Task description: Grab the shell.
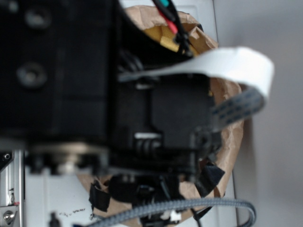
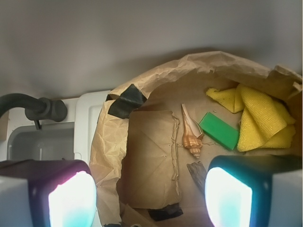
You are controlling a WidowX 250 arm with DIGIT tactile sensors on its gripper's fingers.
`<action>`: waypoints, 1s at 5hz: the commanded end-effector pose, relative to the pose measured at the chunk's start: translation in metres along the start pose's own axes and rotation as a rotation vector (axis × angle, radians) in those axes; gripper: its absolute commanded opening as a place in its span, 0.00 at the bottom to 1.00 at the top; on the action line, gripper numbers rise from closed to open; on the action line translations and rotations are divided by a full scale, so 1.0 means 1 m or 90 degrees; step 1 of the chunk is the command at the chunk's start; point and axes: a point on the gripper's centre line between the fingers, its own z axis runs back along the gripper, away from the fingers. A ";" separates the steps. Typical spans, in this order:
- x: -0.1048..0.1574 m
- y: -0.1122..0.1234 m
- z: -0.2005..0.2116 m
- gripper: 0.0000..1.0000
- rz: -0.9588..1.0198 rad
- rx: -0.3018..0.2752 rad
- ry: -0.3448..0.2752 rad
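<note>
In the wrist view the shell (image 2: 191,132) lies on the brown paper floor of a paper-lined bin (image 2: 142,90), tan-orange with brown stripes, its long pale tail pointing away from me. My gripper (image 2: 150,198) hangs above the bin, open, with nothing between its two glowing pads (image 2: 72,201). The shell sits ahead of the jaws and slightly right of their middle, apart from both pads. In the exterior view the black arm (image 1: 85,80) fills the frame and hides the shell.
A green block (image 2: 218,130) lies just right of the shell, with a crumpled yellow cloth (image 2: 262,118) beyond it. A dark splintery wood piece (image 2: 197,174) rests near the right pad. Black tape (image 2: 125,100) patches the bin's crumpled paper wall. A white ribbon cable (image 1: 222,64) loops over the arm.
</note>
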 end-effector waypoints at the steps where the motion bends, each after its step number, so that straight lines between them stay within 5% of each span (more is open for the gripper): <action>1: 0.008 -0.003 0.017 1.00 -0.002 -0.003 -0.039; 2: 0.008 -0.003 0.017 1.00 -0.002 -0.003 -0.039; 5: -0.014 0.057 -0.057 1.00 -0.063 0.010 0.007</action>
